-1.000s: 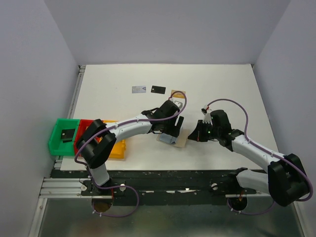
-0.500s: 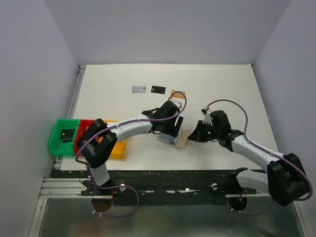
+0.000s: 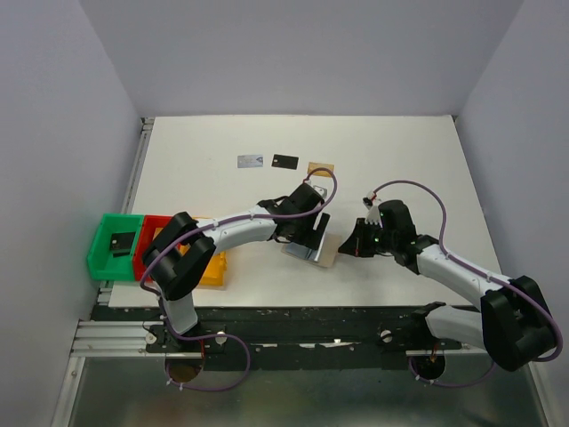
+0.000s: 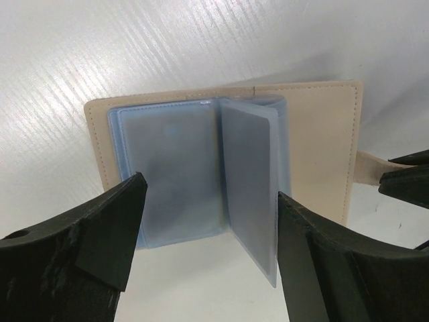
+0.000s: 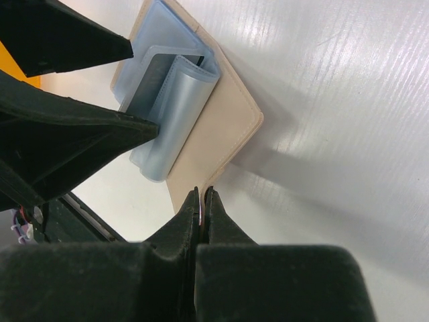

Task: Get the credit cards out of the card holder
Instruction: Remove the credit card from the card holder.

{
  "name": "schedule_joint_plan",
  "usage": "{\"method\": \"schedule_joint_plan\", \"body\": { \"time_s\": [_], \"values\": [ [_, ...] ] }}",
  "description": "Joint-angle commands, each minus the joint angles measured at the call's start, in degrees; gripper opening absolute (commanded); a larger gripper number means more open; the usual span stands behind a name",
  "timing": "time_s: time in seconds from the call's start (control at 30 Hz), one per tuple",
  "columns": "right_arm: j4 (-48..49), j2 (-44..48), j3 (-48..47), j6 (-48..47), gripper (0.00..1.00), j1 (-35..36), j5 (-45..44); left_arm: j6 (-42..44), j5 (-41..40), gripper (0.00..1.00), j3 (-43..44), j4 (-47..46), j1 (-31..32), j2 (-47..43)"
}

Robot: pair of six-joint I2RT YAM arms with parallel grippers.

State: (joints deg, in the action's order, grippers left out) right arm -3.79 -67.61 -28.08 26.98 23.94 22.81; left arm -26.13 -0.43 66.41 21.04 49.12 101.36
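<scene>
The left gripper (image 4: pixel 209 201) stands apart, straddling the blue sleeves of the open card holder (image 4: pixel 320 144). The right gripper (image 5: pixel 202 196) is clamped on the holder's tan tab.

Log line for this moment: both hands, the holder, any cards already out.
left hand: open, straddling blue sleeves | right hand: shut, pinching card holder edge | card holder: open on table | three cards: out, beyond it

The left arm (image 3: pixel 238 229) and right arm (image 3: pixel 453 271) have pale grey links with bulky black joints. Purple cables (image 3: pixel 411 181) loop along both.
</scene>
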Motion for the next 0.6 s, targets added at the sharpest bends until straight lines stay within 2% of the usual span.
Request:
{"method": "schedule_joint_plan", "body": {
  "time_s": [0.0,0.17,0.57],
  "values": [
    [1.68,-0.50,0.92,0.35,0.00,0.40,-0.40,0.64,-1.59,0.89,1.52,0.93,0.18,-1.43],
    [1.60,-0.15,1.09,0.26,0.00,0.40,-0.48,0.12,-4.31,0.94,1.53,1.73,0.36,-1.95],
    [1.77,-0.33,1.18,0.18,0.00,0.40,-0.48,0.11,-7.39,0.95,0.65,1.99,0.18,-4.95]
  ]
}}
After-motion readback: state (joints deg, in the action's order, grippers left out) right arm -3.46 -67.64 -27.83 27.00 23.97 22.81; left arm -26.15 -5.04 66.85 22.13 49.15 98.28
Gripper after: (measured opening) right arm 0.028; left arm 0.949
